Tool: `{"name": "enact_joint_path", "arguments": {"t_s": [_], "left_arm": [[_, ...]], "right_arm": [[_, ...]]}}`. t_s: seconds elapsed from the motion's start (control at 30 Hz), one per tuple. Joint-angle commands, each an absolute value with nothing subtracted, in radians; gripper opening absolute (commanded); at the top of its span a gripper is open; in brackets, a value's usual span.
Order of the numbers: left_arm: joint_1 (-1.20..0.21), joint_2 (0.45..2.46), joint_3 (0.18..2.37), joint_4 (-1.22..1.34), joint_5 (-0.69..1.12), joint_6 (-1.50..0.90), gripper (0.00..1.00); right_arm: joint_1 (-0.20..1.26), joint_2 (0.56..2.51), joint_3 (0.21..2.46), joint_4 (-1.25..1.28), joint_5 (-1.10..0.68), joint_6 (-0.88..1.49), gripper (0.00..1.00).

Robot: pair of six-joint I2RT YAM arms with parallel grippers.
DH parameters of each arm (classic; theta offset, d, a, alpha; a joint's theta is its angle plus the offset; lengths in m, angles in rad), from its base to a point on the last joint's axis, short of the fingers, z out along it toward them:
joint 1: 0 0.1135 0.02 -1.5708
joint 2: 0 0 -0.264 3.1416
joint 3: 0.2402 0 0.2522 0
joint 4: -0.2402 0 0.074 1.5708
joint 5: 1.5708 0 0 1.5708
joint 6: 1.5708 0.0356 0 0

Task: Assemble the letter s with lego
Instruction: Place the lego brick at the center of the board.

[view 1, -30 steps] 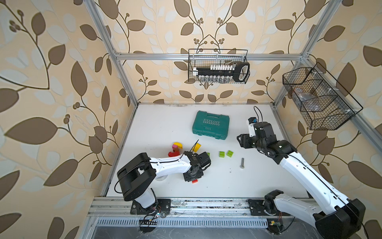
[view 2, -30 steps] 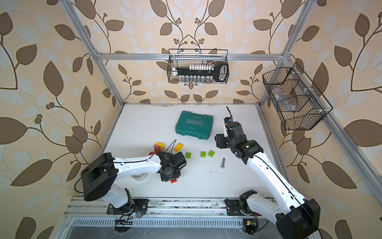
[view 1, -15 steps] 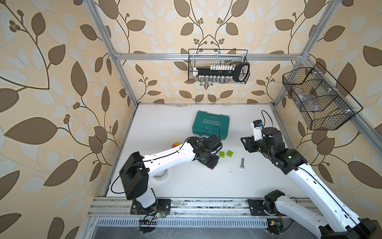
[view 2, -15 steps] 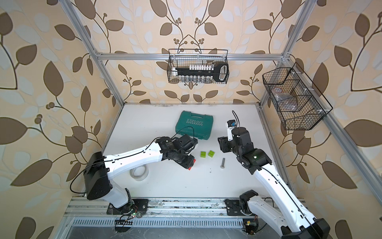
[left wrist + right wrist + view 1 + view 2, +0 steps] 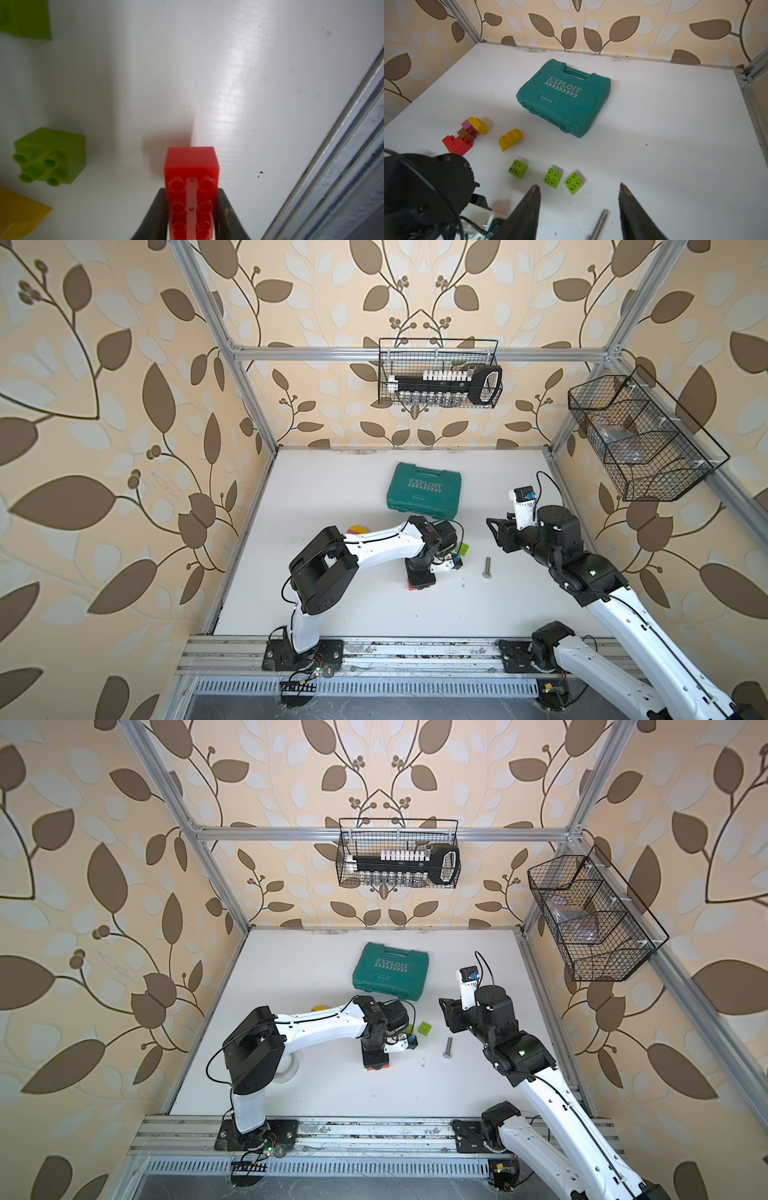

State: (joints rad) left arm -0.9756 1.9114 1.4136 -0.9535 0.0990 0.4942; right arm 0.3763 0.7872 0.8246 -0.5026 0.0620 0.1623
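One white tabletop, leaf-patterned walls

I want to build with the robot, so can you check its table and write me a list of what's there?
Surface: white table, a few dark specks.
Job's things: long red brick is held; three green bricks and a yellow brick lie loose; a red, brown, pink and yellow cluster lies beside them.
Clutter: teal tool case, grey bolt.
Grippers: left gripper shut on the long red brick; right gripper open, empty.
Cables: black cable loops at both wrists.
Surroundings: two wire baskets on leaf-patterned walls.
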Motion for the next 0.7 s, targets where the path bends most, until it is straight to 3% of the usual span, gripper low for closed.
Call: {"name": "enact_joint_path", "arguments": {"t_s": [0.0, 0.43, 0.57, 0.67], "left_arm": [[-0.98, 1.93, 1.459, -0.941, 0.077, 0.608, 0.01], [-0.973, 1.993, 1.454, -0.904, 0.019, 0.725, 0.26], [-0.973, 1.968, 1.44, -0.89, 0.003, 0.727, 0.42], [-0.973, 1.943, 1.426, -0.875, 0.007, 0.726, 0.62]], "right_arm": [[0.373, 0.785, 0.805, -0.488, 0.046, 0.152, 0.56], [0.373, 0.798, 0.807, -0.495, 0.03, 0.164, 0.58], [0.373, 0.818, 0.821, -0.513, 0.026, 0.178, 0.65], [0.373, 0.858, 0.849, -0.54, 0.004, 0.183, 0.68]]}}
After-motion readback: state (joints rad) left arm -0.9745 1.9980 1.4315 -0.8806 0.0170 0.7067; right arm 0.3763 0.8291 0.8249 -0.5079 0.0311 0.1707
